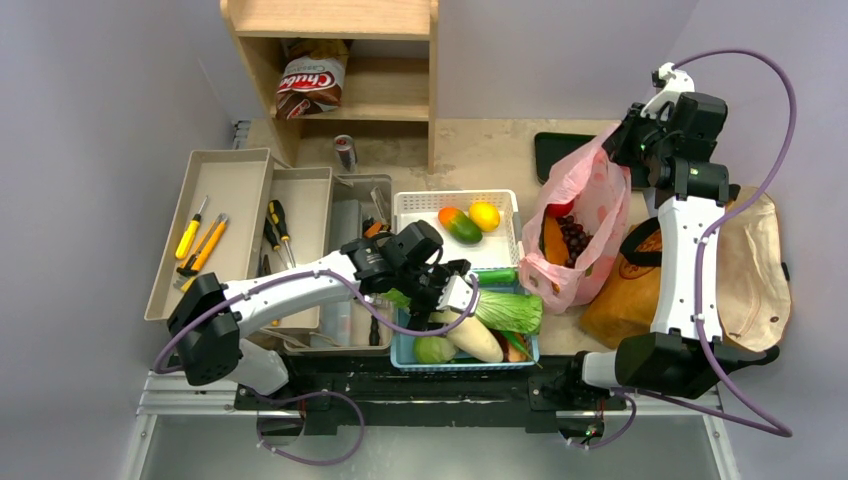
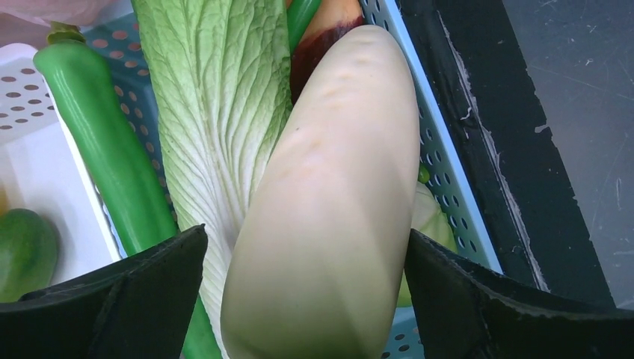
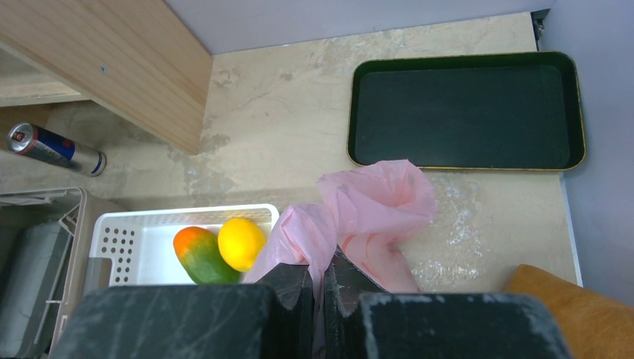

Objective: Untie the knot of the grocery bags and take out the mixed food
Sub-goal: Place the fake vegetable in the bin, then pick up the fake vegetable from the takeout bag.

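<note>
Daikon (image 2: 336, 209) in the blue basket (image 2: 456, 172); pink bag (image 1: 585, 215) held up beside it.

The left gripper (image 2: 306, 235) stands wide open astride the daikon, gripping nothing; the daikon's near end is cut off by the wrist view's edge. It lies over the cabbage (image 2: 217, 112), cucumber (image 2: 105, 142) alongside. The right gripper (image 3: 319, 265) is closed tight, pinching the bag's bunched top; the knot cannot be made out in that crumple. Grapes (image 1: 574, 238) and an apple (image 1: 560, 209) show through the bag's mouth, with something large and orange. The cloth bag (image 1: 620, 285) is half hidden behind the right arm.
</note>
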{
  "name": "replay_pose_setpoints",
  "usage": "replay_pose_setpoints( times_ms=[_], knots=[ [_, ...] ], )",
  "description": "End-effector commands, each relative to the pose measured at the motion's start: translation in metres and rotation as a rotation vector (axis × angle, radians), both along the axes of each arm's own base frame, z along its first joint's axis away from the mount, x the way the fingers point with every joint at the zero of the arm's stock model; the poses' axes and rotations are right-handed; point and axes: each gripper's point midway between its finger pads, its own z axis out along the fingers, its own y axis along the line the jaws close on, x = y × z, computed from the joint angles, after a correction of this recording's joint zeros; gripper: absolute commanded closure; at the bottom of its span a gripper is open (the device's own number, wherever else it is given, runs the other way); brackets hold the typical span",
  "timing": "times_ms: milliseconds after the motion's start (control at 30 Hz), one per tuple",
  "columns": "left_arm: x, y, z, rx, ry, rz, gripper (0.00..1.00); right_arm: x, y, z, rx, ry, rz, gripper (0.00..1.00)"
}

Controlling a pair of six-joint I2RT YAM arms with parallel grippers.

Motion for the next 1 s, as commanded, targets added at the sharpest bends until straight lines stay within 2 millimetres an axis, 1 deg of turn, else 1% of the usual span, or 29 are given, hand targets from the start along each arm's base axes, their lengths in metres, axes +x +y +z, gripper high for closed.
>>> replay_pose_setpoints(
  times_ms=[0,67,100,133,167,233,300,367,467,533,600,667,700,767,800,833,900,933,967],
  knots=[
    [0.005,-0.011,0.029,-0.073,-0.026,0.019,0.08,-0.002,0.001,0.022,-0.022,-0.068,0.019,1.00],
    [0.009,-0.015,0.029,-0.067,-0.020,0.034,0.20,-0.002,0.002,0.020,-0.021,-0.063,0.022,1.00],
    [0.010,-0.016,0.030,-0.067,-0.017,0.039,0.22,-0.002,0.001,0.020,-0.021,-0.063,0.021,1.00],
    [0.009,-0.017,0.031,-0.072,-0.017,0.032,0.20,-0.002,0.001,0.020,-0.020,-0.062,0.021,1.00],
    [0.006,-0.018,0.032,-0.077,-0.025,0.020,0.16,-0.002,0.001,0.021,-0.021,-0.064,0.021,1.00],
    [0.000,-0.019,0.038,-0.099,-0.042,-0.010,0.02,-0.002,0.003,0.021,-0.019,-0.063,0.028,1.00],
    [-0.006,-0.020,0.054,-0.130,-0.031,-0.031,0.00,-0.003,0.005,0.021,-0.016,-0.062,0.039,1.00],
    [-0.010,-0.017,0.073,-0.168,-0.002,-0.032,0.00,-0.004,0.006,0.021,-0.016,-0.061,0.051,1.00],
    [-0.010,-0.011,0.109,-0.244,0.045,-0.021,0.00,-0.007,0.014,0.022,-0.001,-0.062,0.088,1.00],
    [-0.005,-0.008,0.135,-0.296,0.038,-0.003,0.00,-0.008,0.019,0.023,0.007,-0.064,0.117,1.00],
    [0.007,-0.012,0.163,-0.358,0.018,0.056,0.00,-0.010,0.024,0.026,0.017,-0.069,0.145,1.00],
    [0.028,-0.025,0.193,-0.434,-0.011,0.123,0.00,-0.012,0.031,0.030,0.030,-0.078,0.179,1.00],
    [0.039,-0.034,0.203,-0.454,-0.021,0.155,0.00,-0.014,0.033,0.032,0.035,-0.080,0.194,1.00],
    [0.064,-0.058,0.224,-0.499,-0.039,0.203,0.10,-0.017,0.036,0.035,0.036,-0.087,0.209,1.00],
    [0.072,-0.071,0.236,-0.525,-0.032,0.209,0.18,-0.019,0.036,0.036,0.032,-0.087,0.205,1.00],
    [0.079,-0.086,0.241,-0.541,-0.021,0.201,0.27,-0.020,0.035,0.035,0.028,-0.084,0.201,1.00],
    [0.083,-0.116,0.254,-0.582,-0.023,0.178,0.50,-0.023,0.033,0.035,0.016,-0.080,0.188,1.00],
    [0.083,-0.132,0.255,-0.602,-0.031,0.160,0.58,-0.024,0.032,0.034,0.012,-0.078,0.184,1.00],
    [0.083,-0.149,0.249,-0.613,-0.046,0.141,0.64,-0.024,0.031,0.034,0.011,-0.080,0.178,1.00]
  ],
)
